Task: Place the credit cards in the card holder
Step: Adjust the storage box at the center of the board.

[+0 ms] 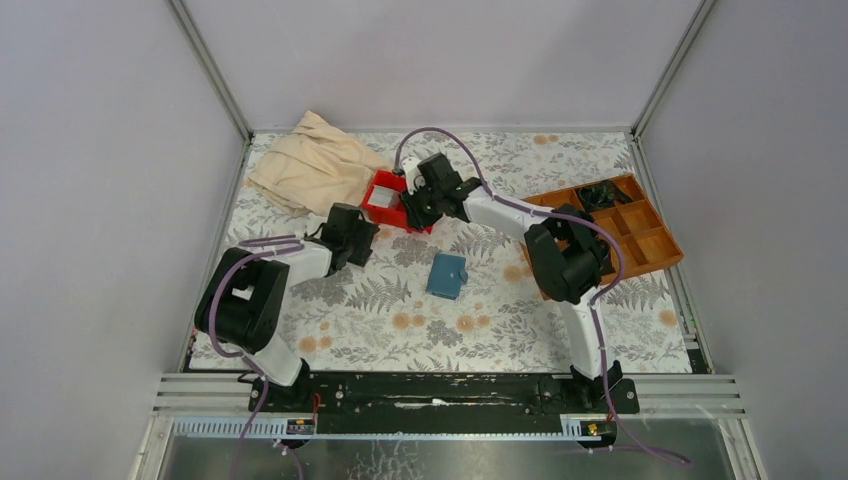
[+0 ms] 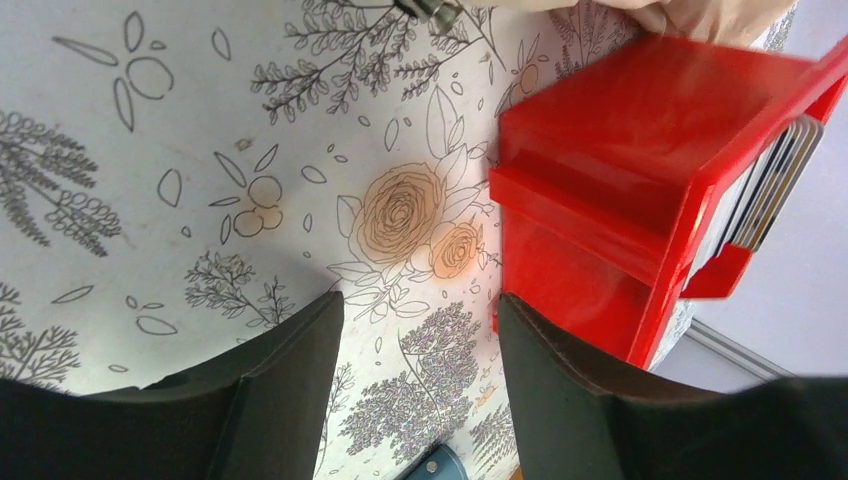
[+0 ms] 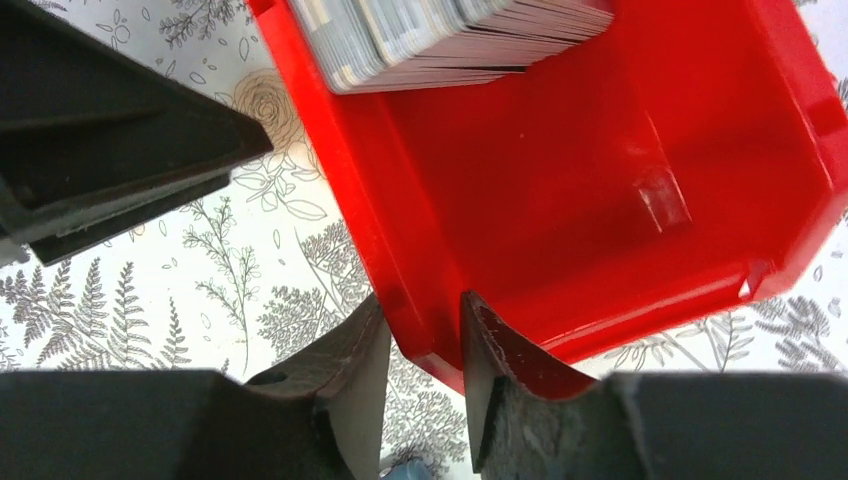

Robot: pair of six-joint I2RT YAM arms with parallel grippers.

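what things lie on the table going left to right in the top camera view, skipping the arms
beige cloth → red bin → card holder → wooden tray

Parted tool (image 2: 420,305), red bin (image 2: 620,150), stacked cards (image 2: 775,180)

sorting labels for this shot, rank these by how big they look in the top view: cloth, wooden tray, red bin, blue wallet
1. cloth and wooden tray: too alike to rank
2. red bin
3. blue wallet
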